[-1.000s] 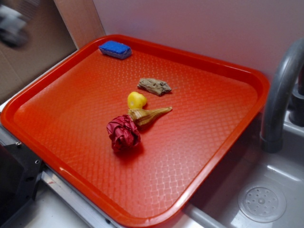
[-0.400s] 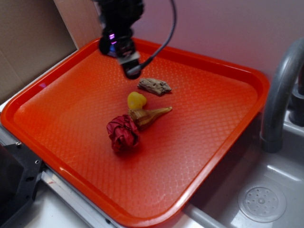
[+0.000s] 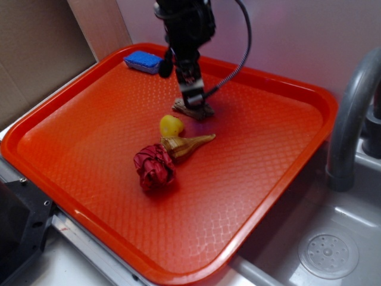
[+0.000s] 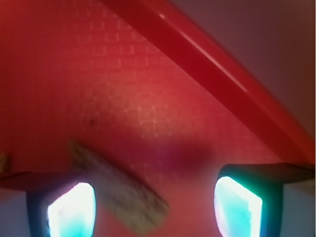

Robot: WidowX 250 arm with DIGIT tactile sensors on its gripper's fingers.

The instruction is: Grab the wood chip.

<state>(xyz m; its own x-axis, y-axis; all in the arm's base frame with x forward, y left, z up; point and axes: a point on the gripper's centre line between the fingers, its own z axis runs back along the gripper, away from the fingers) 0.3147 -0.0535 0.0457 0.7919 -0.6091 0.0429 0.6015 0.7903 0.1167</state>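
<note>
Gripper (image 3: 191, 102) has descended onto the wood chip (image 3: 199, 111).

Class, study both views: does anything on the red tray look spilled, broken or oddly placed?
Nothing stands out. The wood chip, yellow piece, shell, red ball and sponge all lie intact on the tray.

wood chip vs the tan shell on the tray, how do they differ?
Shape: the wood chip is a flat, jagged, irregular piece; the tan shell is a ribbed cone tapering to a point. Colour: the chip is grey-brown, the shell lighter tan. State: the gripper is right over the chip with its fingers apart; the shell lies clear of it, touching the dark red ball. Both rest on the red tray.
</note>
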